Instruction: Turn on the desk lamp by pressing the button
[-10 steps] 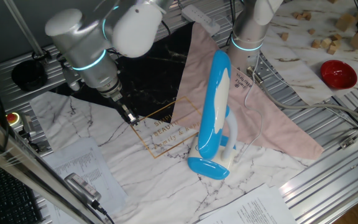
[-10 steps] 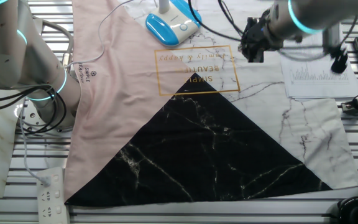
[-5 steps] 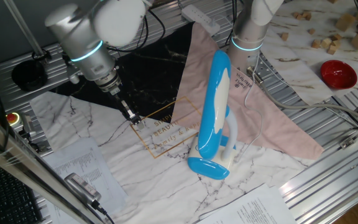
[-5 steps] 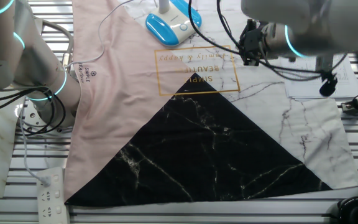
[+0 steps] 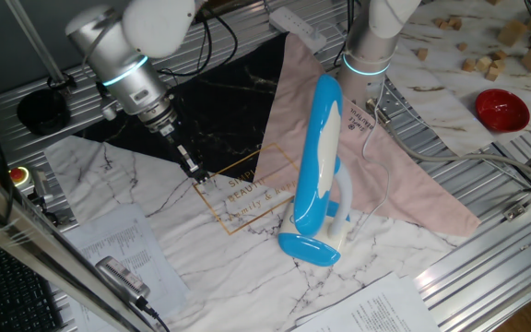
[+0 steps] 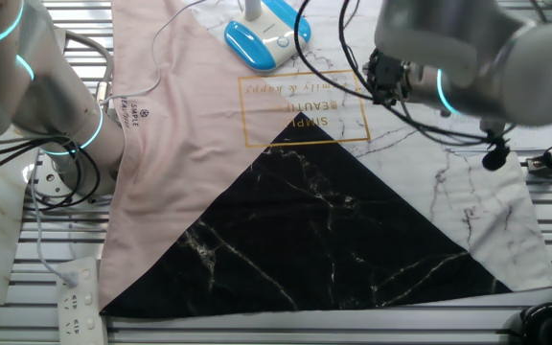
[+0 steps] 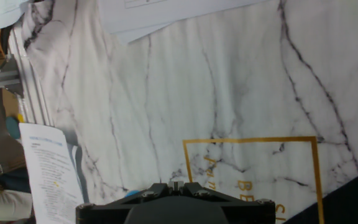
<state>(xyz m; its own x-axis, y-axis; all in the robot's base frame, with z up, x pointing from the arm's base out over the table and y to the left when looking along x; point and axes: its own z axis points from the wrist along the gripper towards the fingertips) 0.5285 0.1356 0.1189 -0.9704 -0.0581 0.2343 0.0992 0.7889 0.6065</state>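
Note:
The desk lamp (image 5: pixel 320 155) stands on the marble sheet, its long blue and white head reaching out over the oval blue base (image 5: pixel 309 247). The other fixed view shows only the base (image 6: pixel 263 42) at the top edge, with a white patch on it; I can make out the button. My gripper (image 5: pixel 193 170) points down at the gold-framed lettering, left of the lamp and apart from it. It also shows in the other fixed view (image 6: pixel 383 82). In the hand view the black fingertips (image 7: pixel 176 185) meet with nothing held.
A pink cloth (image 5: pixel 385 180) and a black marble triangle (image 6: pixel 324 230) cover the table. A red bowl (image 5: pixel 501 109) and wooden blocks (image 5: pixel 487 61) lie far right. Printed papers (image 5: pixel 118 249) lie near left. A second robot's base (image 5: pixel 369 46) stands behind the lamp.
The arm's upper links have swung and the wrist has turned. The fingertips stay over the same spot by the gold lettering. The lamp has not moved.

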